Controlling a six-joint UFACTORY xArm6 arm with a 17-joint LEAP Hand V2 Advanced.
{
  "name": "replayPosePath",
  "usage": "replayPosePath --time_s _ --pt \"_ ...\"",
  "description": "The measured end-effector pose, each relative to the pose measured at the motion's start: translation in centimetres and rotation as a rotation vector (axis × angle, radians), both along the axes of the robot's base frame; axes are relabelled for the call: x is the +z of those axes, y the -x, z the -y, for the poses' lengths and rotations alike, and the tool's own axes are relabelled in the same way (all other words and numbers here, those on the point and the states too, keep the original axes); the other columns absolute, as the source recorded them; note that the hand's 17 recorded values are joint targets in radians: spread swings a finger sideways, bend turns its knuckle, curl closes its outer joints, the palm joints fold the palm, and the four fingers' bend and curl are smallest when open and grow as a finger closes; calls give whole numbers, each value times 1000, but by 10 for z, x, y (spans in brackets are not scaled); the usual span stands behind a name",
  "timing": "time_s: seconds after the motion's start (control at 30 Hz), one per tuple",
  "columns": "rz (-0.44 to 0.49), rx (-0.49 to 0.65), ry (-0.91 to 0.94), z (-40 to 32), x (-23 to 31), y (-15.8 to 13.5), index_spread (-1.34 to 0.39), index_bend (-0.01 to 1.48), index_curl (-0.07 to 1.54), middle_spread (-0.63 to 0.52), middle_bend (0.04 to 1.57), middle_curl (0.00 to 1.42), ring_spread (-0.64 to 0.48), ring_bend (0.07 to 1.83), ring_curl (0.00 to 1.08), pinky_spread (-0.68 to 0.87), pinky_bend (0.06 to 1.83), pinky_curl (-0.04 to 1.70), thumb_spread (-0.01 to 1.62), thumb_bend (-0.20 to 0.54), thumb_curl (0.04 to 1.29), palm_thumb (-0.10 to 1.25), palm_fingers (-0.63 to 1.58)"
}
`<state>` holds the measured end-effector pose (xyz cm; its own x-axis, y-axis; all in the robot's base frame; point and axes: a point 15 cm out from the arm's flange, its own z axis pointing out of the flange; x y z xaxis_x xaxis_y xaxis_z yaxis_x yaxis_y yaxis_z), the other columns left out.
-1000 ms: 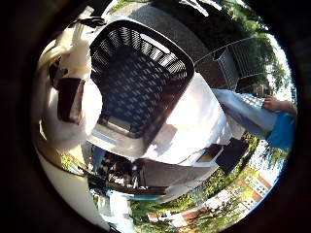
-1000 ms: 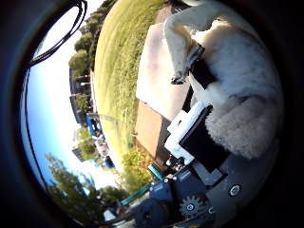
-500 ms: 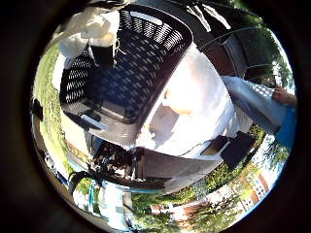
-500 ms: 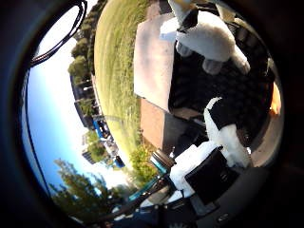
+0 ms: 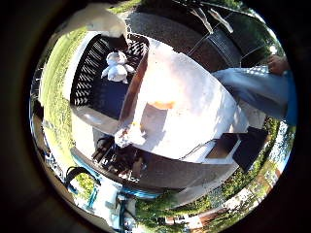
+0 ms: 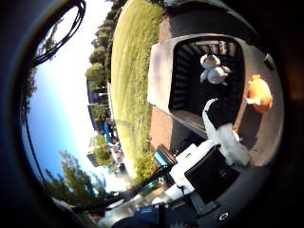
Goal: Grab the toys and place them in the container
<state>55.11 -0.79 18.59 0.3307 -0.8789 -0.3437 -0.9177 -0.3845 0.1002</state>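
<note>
Black slatted plastic container (image 6: 183, 71) on table (image 5: 194, 111); white plush toy (image 6: 213, 70) lies inside on its floor, limbs splayed. Orange soft toy (image 6: 259, 93) on tabletop beside container. Hand (image 6: 223, 137): white finger extended, holding nothing.

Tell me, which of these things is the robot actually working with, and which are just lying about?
Part of the job:
- white plush toy, lying in the basket
- black slatted basket, the container
- orange toy on the white table, beside the basket
- the hand, fingers holding nothing

Just around:
- lawn
- trees
</note>
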Motion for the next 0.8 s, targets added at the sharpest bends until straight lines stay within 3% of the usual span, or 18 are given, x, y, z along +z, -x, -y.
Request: replayPosePath --time_s 0.37,0.63,0.8 --pt "-52 -124 213 86 -152 -13 -230 165 344 47 186 358 259 438 307 455 546 376 1124 -40 471 678 55" --pt "-21 -162 279 91 -221 -23 -105 218 345 44 211 363 267 378 289 451 471 321 1127 -27 435 678 214" --pt "-28 -199 295 82 -257 -20 -73 175 345 39 170 351 281 442 307 467 519 316 1122 -27 423 689 337"
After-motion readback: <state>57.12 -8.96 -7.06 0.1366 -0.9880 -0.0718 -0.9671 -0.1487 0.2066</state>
